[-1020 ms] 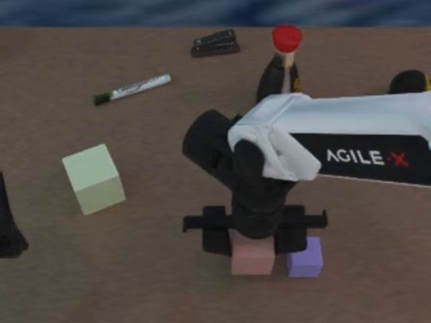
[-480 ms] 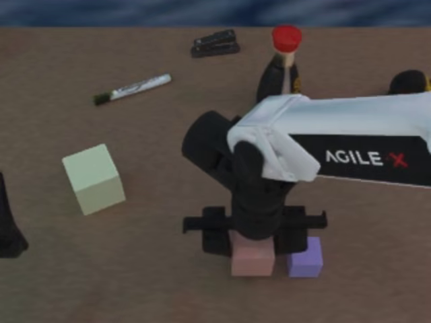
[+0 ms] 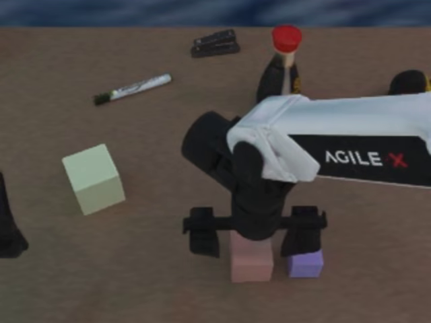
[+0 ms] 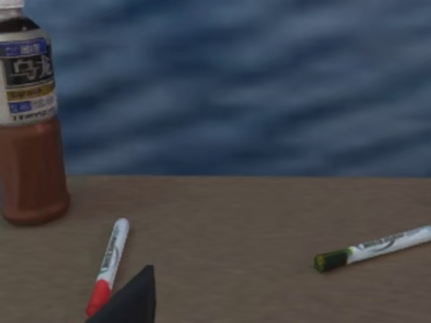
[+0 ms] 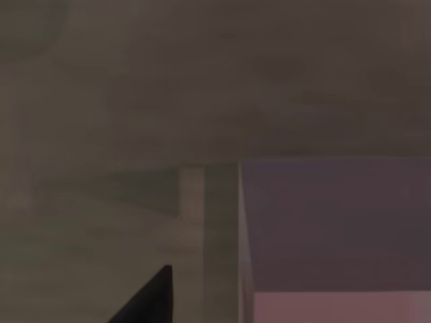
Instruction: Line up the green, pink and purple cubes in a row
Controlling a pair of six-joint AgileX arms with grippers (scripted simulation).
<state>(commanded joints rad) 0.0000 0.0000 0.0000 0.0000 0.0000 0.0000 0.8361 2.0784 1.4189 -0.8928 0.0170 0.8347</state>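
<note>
On the brown table (image 3: 135,282), the right gripper (image 3: 254,232) stands spread over the pink cube (image 3: 251,261), seemingly not touching it.

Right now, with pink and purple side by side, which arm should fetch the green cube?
Probably the left. The green cube sits toward the table's left, close to the left arm parked at that edge. The right gripper hangs with its jaws spread over the pink cube, beside the purple cube.
</note>
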